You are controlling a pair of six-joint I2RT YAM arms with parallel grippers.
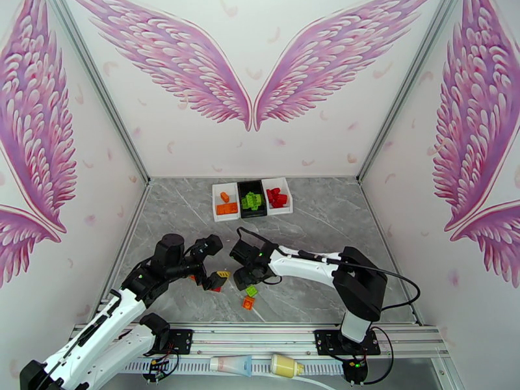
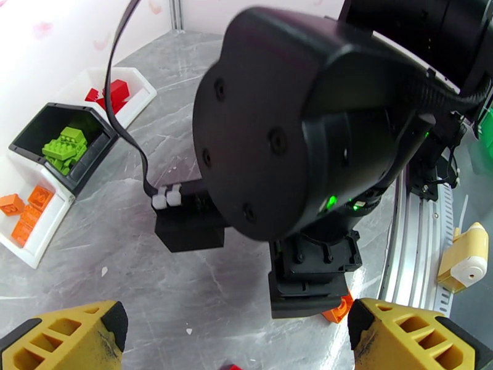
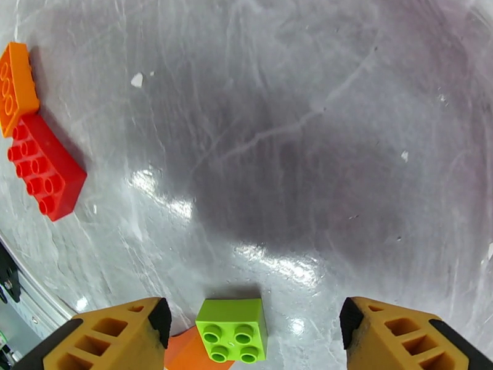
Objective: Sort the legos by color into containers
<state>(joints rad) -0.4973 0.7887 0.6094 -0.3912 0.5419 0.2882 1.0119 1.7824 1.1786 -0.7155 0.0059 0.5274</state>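
While its fingers are apart, I am centring the right gripper on the green lego, avoiding the orange lego.

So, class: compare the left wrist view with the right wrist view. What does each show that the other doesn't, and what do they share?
Left wrist, not right wrist: the containers holding sorted orange, green and red legos, and the right arm looming close in front.
Right wrist, not left wrist: a green brick lying between the open fingers of the right claw, and a red brick beside an orange brick at the left edge.
Shared: the grey marbled table, and yellow fingers spread wide at the bottom corners; the left claw is open too.
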